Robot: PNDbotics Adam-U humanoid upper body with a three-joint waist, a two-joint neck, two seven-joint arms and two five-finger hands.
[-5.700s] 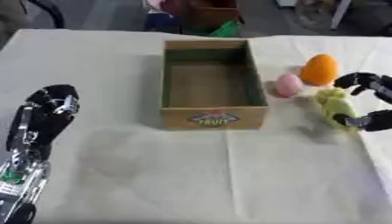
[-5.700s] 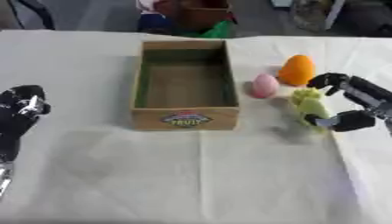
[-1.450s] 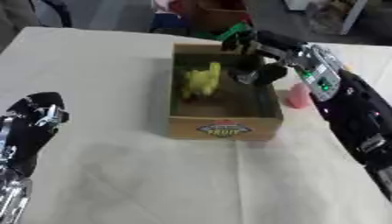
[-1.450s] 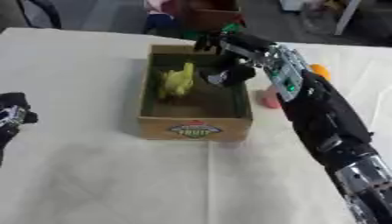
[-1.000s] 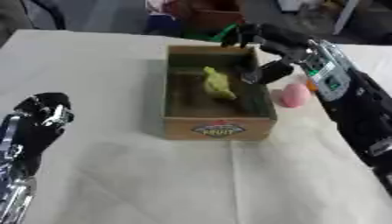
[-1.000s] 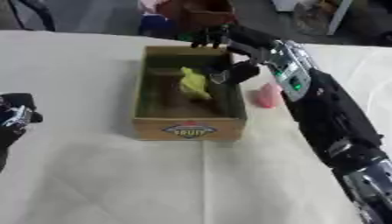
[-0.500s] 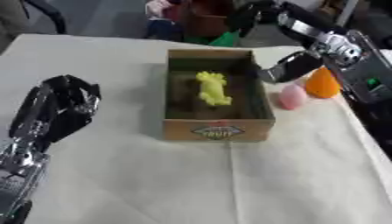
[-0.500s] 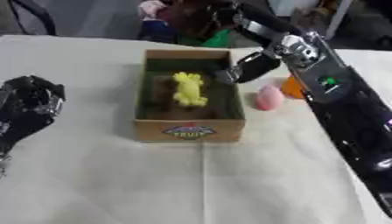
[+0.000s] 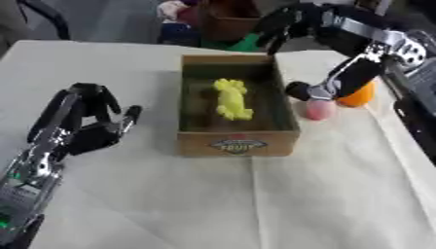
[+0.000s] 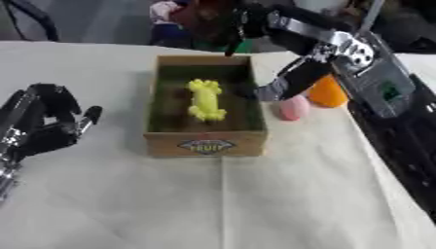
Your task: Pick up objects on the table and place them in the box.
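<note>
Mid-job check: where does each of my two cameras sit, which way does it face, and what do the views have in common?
Left eye view: in the head, looking down at the table; left robot hand at lower left, fingers curled, right robot hand raised above the box.
Right eye view: same head, same downward look, scene shifted slightly left; right forearm fills the right side.
Shared: yellow object lying in the box, pink object and orange object on the table right of it.

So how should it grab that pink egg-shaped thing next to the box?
Probably around its rounded middle, from above. The pink object lies on the table close beside the box wall with the orange one on its other side, so the top, front and back look free.
</note>
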